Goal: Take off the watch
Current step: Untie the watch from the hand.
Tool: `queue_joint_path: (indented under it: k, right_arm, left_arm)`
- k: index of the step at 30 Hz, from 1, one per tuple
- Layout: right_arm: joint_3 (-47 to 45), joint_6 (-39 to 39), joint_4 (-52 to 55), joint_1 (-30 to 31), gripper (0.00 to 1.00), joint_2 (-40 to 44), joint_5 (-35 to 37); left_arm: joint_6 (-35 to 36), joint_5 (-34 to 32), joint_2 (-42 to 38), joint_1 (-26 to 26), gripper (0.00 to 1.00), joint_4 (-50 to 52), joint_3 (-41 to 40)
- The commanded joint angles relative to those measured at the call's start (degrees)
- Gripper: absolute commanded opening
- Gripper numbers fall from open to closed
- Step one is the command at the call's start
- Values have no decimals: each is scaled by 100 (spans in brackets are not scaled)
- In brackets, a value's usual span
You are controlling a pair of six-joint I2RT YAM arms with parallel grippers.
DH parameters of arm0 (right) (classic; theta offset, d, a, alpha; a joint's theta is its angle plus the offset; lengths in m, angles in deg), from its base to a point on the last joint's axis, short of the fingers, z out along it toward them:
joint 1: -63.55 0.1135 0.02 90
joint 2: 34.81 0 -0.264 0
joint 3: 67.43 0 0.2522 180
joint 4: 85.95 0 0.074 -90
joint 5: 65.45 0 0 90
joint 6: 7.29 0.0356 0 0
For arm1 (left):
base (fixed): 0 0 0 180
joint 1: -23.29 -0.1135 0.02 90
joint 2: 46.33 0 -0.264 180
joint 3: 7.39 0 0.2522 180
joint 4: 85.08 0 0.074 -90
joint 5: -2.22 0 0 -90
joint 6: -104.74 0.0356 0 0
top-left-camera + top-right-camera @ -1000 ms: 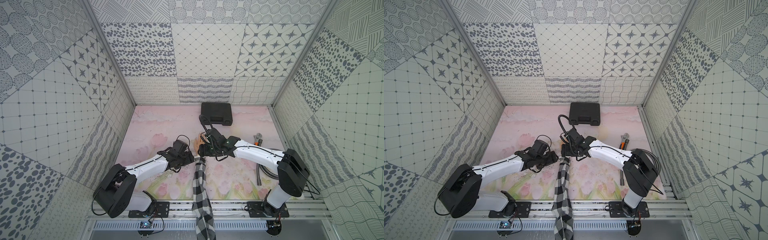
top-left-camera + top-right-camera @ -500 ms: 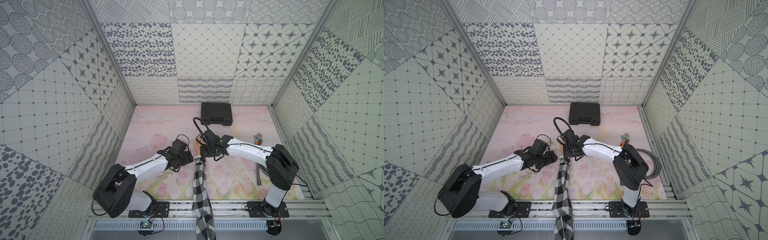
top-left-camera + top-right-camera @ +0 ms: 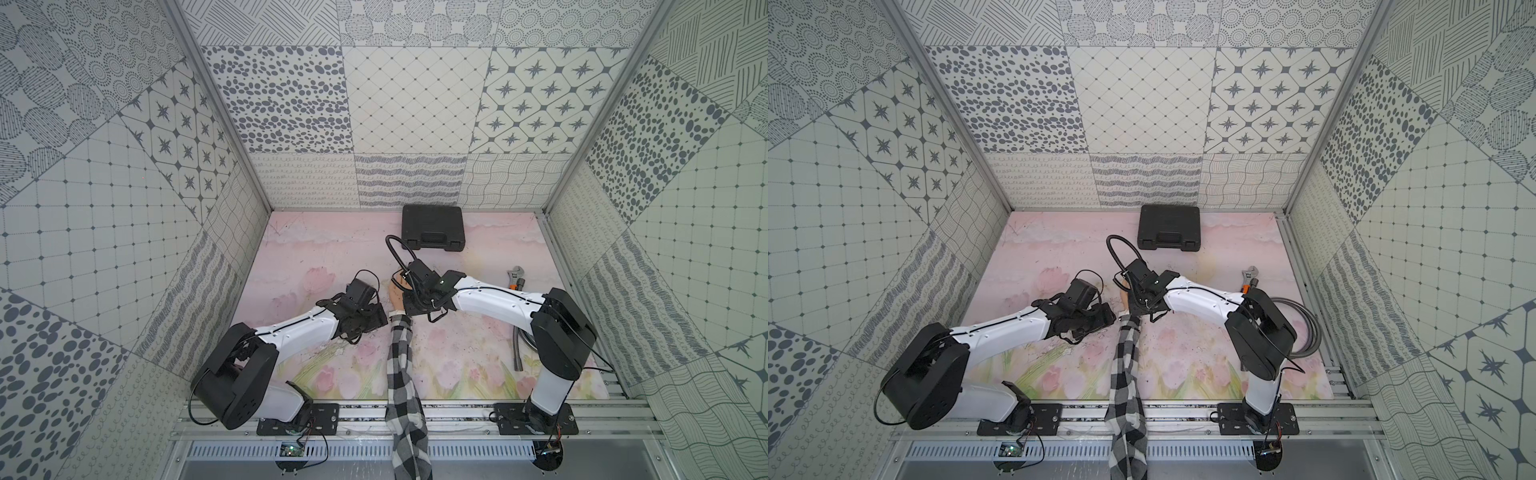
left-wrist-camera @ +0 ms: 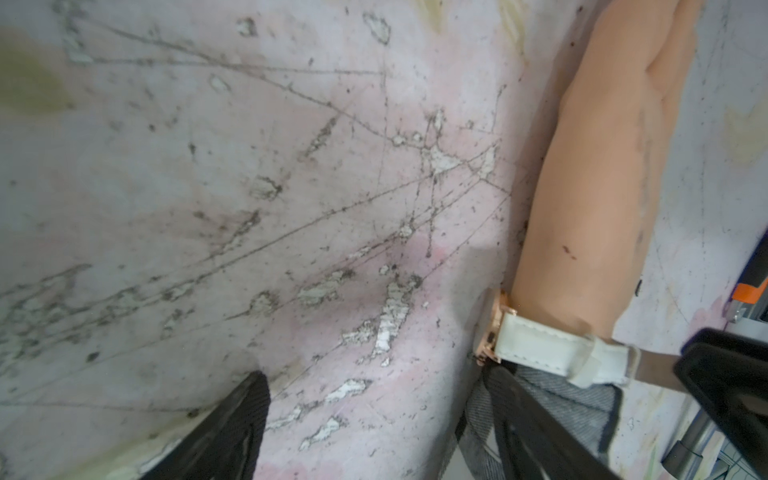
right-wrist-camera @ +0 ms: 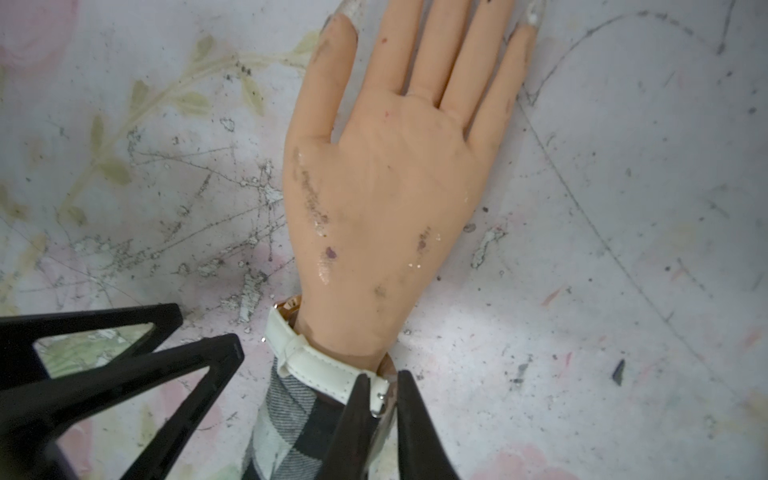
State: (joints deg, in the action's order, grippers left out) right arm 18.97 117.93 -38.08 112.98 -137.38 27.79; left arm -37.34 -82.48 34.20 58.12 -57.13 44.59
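Newly closed since a second ago, my right gripper (image 5: 380,386) pinches the watch (image 5: 316,368) by its strap on the mannequin wrist (image 5: 345,332) to tug it loose; my left gripper (image 4: 376,376) waits open alongside.

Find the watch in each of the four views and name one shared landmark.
In a top view: watch, a pale band above the checked sleeve.
In a top view: watch, same place, barely visible.
Left wrist: watch around the mannequin wrist, case side-on.
Right wrist: watch on the wrist, right gripper's fingers pinching its strap.
Shared landmark: the checked sleeve.
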Motion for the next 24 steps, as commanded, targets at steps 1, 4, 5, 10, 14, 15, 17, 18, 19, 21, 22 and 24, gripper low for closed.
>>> queue_joint_path:
  k: [1, 4, 5, 10, 14, 15, 17, 18, 19, 21, 22, 24]
  right_arm:
    - [-5, -2, -115, 15, 0, 1, -17]
    - [4, 15, -147, 11, 0, 89, -63]
    - [-4, 35, -166, 9, 0, 127, -81]
    - [18, 128, -229, -24, 0, 265, -213]
    - [5, 194, -272, -59, 0, 350, -306]
    - [8, 204, -282, -57, 0, 375, -324]
    - [13, 233, -303, -86, 0, 410, -376]
    - [5, 246, -319, -95, 0, 436, -409]
    - [4, 272, -332, -105, 0, 452, -440]
    - [10, 277, -343, -124, 0, 482, -473]
    - [9, 283, -341, -124, 0, 482, -487]
    - [0, 308, -352, -143, 0, 489, -524]
  left_arm:
    - [-57, 186, 68, -38, 85, -108, 131]
    - [-49, 283, 109, -38, 85, -158, 227]
    - [-41, 303, 136, -38, 85, -171, 275]
    - [-44, 437, 280, -29, 85, -283, 429]
    - [-84, 536, 448, -12, 85, -395, 517]
    - [-92, 547, 490, -3, 85, -421, 537]
    - [-93, 569, 567, 4, 85, -450, 578]
    - [-99, 590, 610, 13, 85, -474, 598]
    - [-102, 604, 637, 15, 85, -495, 617]
    - [-117, 614, 686, 32, 85, -539, 642]
    - [-123, 625, 706, 38, 85, -562, 646]
    - [-143, 648, 710, 57, 85, -598, 659]
